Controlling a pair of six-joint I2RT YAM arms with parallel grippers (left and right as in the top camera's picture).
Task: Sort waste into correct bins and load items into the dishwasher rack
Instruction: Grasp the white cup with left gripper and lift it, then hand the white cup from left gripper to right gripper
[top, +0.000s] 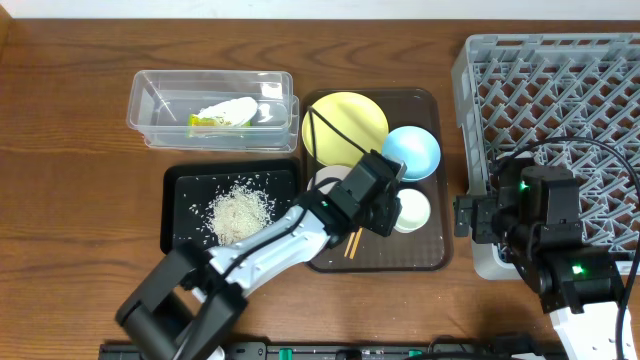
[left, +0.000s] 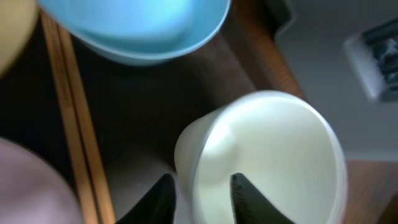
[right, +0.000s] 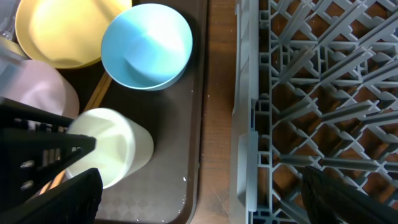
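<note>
Left gripper (left: 202, 186) is closing on the wall of the small white cup (top: 412, 210), lower right on the brown serving tray (top: 433, 262). The dishwasher rack (top: 560, 80) lies further right, nearer the wide-open right gripper (top: 466, 216). Rice (top: 240, 212) sits in the black tray (top: 178, 190), and wrapper (top: 203, 123) and tissue (top: 232, 108) in the clear tub (top: 145, 95).

Black-and-white arms (top: 270, 245), black cables (top: 330, 135) (green lights (top: 524, 186) glowing).

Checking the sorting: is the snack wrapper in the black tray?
No, the wrapper lies in the clear tub; the black tray holds rice.
</note>
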